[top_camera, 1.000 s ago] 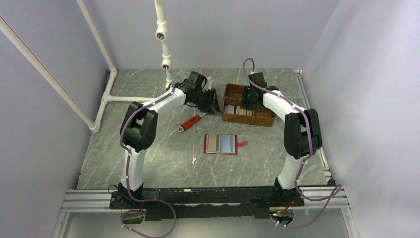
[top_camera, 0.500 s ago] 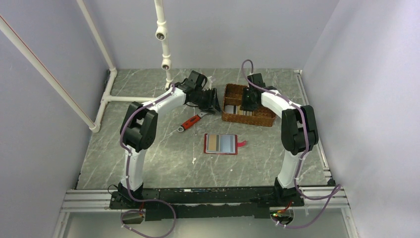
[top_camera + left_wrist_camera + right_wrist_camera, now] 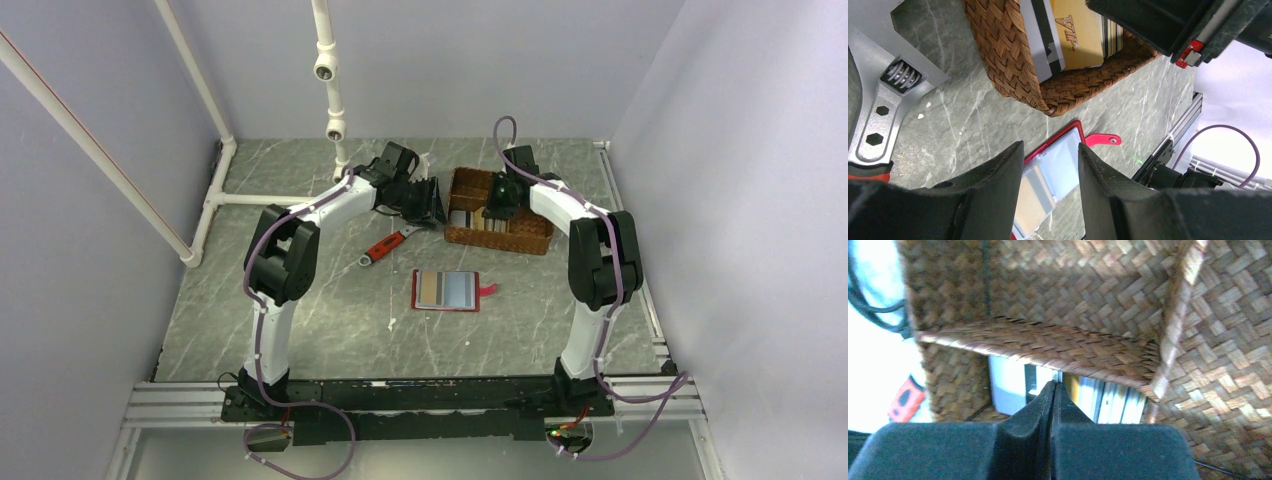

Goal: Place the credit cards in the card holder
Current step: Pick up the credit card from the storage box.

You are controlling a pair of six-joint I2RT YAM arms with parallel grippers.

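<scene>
Well, the left arm (image 3: pixel 320 205) reaches far out over the grey marble table (image 3: pixel 300 320), bent at the elbow. Its left gripper (image 3: pixel 1050 147) hangs just beside the left end of the brown woven basket (image 3: pixel 500 243). Its two black fingers (image 3: pixel 993 190) are spread apart, with nothing held between them. A red-handled metal wrench (image 3: pixel 385 247) lies on the table to the left of the basket, on the side closer to the arm bases.

Next is the dark red leather card holder (image 3: pixel 447 290). It lies flat and open on the near side of the basket, a little apart from it. Its long side runs left to right, and its small red snap tab (image 3: pixel 488 290) pokes out to the right. A tan card (image 3: pixel 434 289) and a pale blue-grey card (image 3: pixel 460 290) sit in it side by side.

More credit cards (image 3: pixel 1078 35) stand on their edges in the basket's left part, packed like books. One is gold and one is white with a dark stripe.

The right arm (image 3: pixel 570 205) bends over the basket, and its right gripper (image 3: pixel 1054 387) points down into it. Those fingers are squeezed together right at the card tops. I cannot tell if a card is pinched.
</scene>
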